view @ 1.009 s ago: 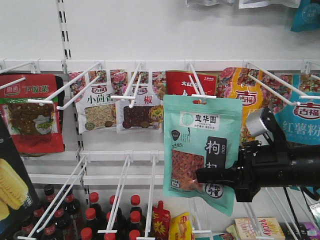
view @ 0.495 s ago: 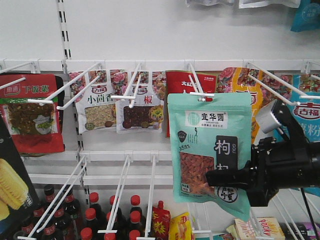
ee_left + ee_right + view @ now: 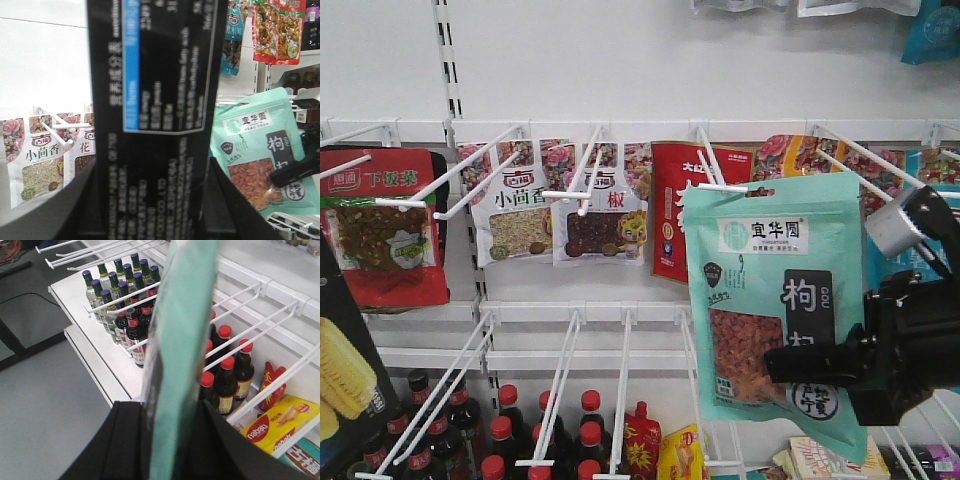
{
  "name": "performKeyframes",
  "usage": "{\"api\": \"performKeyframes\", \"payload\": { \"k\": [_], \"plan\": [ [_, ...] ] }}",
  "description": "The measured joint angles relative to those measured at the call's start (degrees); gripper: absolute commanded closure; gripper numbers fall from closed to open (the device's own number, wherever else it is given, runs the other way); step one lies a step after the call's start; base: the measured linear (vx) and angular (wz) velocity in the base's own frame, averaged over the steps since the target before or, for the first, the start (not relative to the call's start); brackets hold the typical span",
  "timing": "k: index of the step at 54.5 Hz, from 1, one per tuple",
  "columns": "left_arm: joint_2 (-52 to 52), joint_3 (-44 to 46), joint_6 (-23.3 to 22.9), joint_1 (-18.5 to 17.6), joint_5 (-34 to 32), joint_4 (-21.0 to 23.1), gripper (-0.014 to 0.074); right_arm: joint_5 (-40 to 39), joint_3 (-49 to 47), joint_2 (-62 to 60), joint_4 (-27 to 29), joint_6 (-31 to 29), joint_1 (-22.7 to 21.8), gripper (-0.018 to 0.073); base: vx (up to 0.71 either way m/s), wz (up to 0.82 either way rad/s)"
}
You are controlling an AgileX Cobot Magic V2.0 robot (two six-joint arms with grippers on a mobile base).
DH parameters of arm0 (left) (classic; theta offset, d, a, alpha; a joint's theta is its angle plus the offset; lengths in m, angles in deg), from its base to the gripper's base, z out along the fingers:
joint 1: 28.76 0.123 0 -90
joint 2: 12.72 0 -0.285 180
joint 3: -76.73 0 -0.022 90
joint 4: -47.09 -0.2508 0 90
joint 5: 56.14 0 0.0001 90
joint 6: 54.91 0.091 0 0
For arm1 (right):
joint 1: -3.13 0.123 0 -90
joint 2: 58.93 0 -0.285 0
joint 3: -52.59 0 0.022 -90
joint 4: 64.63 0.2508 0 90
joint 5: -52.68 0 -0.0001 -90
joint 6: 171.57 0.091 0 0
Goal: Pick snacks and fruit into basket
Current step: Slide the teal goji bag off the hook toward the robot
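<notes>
Mint-green foil pouch of dried red berries point(image 3: 770, 300) sliding rightward, nearing tip of white wire peg point(image 3: 715, 172). Right gripper point(image 3: 812, 366) clamping right edge. Likely light, floppy, slick: you're needing deep pinch. Left gripper point(image 3: 155, 210) clenching stiff black-and-blue box point(image 3: 155, 75).

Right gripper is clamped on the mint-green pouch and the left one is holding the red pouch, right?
Not quite. The right gripper is shut on the mint-green pouch, but the left gripper holds the black-and-blue box, not the red pouch. The left wrist view shows the box clamped there.
</notes>
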Motion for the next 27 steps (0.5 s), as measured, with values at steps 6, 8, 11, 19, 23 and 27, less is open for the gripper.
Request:
{"api": "performKeyframes", "payload": {
  "k": [6,8,11,19,23,27],
  "plan": [
    [0.0,0.0,0.0,0.0,0.0,0.0,0.0603,0.26,0.0,-2.25,-3.02,3.96,0.0,0.0567,0.0,0.0],
    [0.0,0.0,0.0,0.0,0.0,0.0,0.0603,0.41,0.0,-3.17,-4.19,5.39,0.0,0.0567,0.0,0.0],
    [0.0,0.0,0.0,0.0,0.0,0.0,0.0603,0.53,0.0,-4.35,-5.44,7.13,0.0,0.0567,0.0,0.0],
    [0.0,0.0,0.0,0.0,0.0,0.0,0.0603,0.58,0.0,-7.27,-7.44,10.9,0.0,0.0567,0.0,0.0],
    [0.0,0.0,0.0,0.0,0.0,0.0,0.0603,0.2,0.0,-8.62,-7.99,12.3,0.0,0.0567,0.0,0.0],
    [0.0,0.0,0.0,0.0,0.0,0.0,0.0603,-0.75,0.0,-10.0,-8.34,13.97,0.0,0.0567,0.0,0.0]
  ]
}}
